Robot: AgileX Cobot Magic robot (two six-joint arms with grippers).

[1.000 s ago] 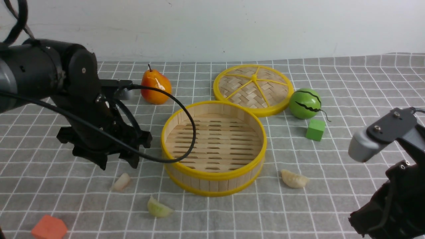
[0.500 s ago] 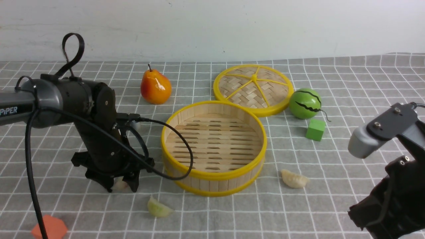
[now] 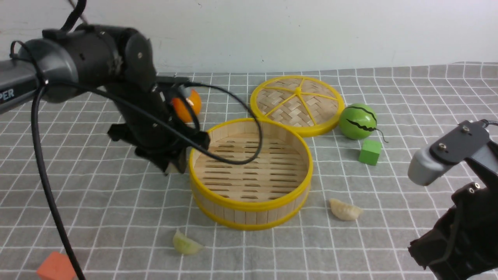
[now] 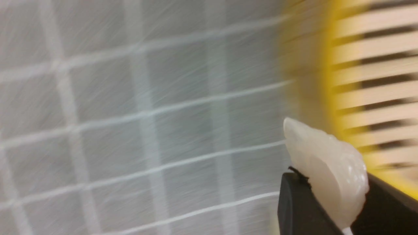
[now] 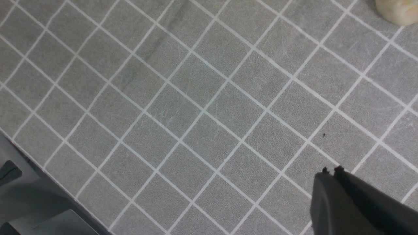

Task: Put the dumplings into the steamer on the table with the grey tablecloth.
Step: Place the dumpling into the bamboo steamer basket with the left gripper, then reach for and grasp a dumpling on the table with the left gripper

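Note:
My left gripper (image 3: 172, 166) is shut on a cream-white dumpling (image 4: 326, 166) and holds it in the air just left of the steamer's (image 3: 249, 174) yellow rim; the rim (image 4: 329, 78) shows blurred in the left wrist view. The steamer is empty. A pale green dumpling (image 3: 186, 244) lies on the grey tablecloth (image 3: 116, 210) in front of the steamer. Another cream-white dumpling (image 3: 344, 210) lies to the steamer's front right; its edge shows in the right wrist view (image 5: 396, 11). My right gripper (image 5: 330, 171) is shut and empty above the cloth at the front right.
The woven lid (image 3: 297, 104) lies behind the steamer. A green melon ball (image 3: 357, 121) and a green block (image 3: 369, 151) are at the right. A pear (image 3: 187, 105) is partly hidden behind my left arm. An orange block (image 3: 56, 266) lies at the front left.
My left gripper dropped onto the cream-white dumpling at the left front, shut on it, then rose and moved right and back to the steamer's left rim. The right arm barely moved.

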